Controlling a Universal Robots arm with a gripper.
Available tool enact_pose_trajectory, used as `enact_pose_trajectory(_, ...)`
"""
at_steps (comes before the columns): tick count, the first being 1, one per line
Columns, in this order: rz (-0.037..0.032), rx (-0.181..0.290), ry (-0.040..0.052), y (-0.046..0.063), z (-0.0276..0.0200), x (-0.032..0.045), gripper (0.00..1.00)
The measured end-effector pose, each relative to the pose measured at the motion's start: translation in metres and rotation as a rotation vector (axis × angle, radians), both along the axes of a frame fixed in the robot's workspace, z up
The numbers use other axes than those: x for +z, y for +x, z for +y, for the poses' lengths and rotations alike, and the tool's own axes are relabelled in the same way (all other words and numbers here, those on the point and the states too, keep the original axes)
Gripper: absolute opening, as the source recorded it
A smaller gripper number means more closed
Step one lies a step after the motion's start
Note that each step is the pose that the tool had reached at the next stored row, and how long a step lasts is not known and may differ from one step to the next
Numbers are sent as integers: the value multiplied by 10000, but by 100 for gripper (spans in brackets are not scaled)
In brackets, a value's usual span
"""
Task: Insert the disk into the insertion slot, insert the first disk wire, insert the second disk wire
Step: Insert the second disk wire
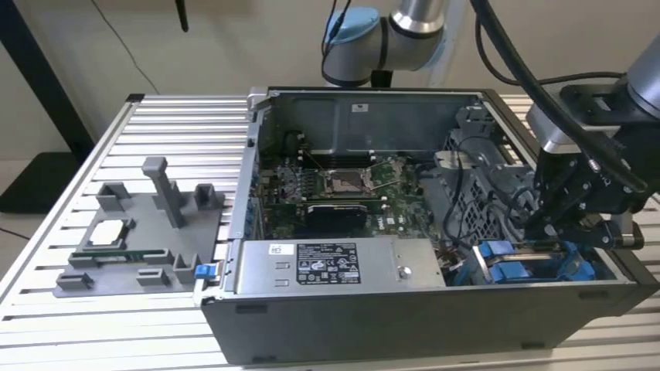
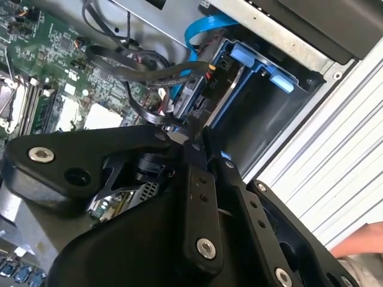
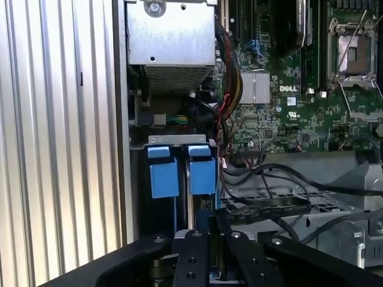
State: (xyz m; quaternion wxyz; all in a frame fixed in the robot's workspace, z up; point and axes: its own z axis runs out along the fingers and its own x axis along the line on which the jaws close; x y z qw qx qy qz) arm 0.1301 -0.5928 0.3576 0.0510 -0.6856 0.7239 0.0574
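Note:
The open computer case [image 1: 413, 325] lies on a slatted table. At the exterior view's right, the insertion slot [image 1: 580, 272] is a grey bay with blue rails. The disk's blue carrier tabs [image 3: 164, 176] stand side by side inside it, and the drive body is mostly hidden. My gripper [image 1: 543, 232] hangs just above the bay. Its fingers are closed to a narrow gap [image 2: 194, 136] on the end of a black disk wire [image 2: 146, 110] with red strands. A blue flat cable [image 2: 203, 27] curls beside the bay. In the first wrist view my gripper [image 3: 209, 230] sits in front of the tabs.
A grey power-supply box [image 1: 330, 267] lies along the case's front wall, with the motherboard [image 1: 341, 185] behind it. Loose black cables [image 3: 269, 197] cross a metal cage next to the bay. A grey tray of fixtures [image 1: 144, 239] stands at the exterior view's left. Part of a hand [image 2: 359, 244] shows.

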Motion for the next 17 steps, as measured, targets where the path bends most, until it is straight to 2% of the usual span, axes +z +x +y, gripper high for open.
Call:
enact_pose_trajectory(3, -25, -4, 198, 1, 0, -19, 0)
enact_pose_trajectory(5, -44, -4, 254, 4, 0, -35, 0)
enact_pose_trajectory(7, -74, -2, 262, 7, -4, -45, 0)
enact_pose_trajectory(9, -149, -3, 263, 7, -11, -49, 0)
enact_pose_trajectory(13, -445, 2, 265, 7, -12, -57, 0)
enact_pose_trajectory(14, -471, 3, 263, 8, -13, -57, 0)
enact_pose_trajectory(17, -474, 3, 263, 8, -18, -61, 0)
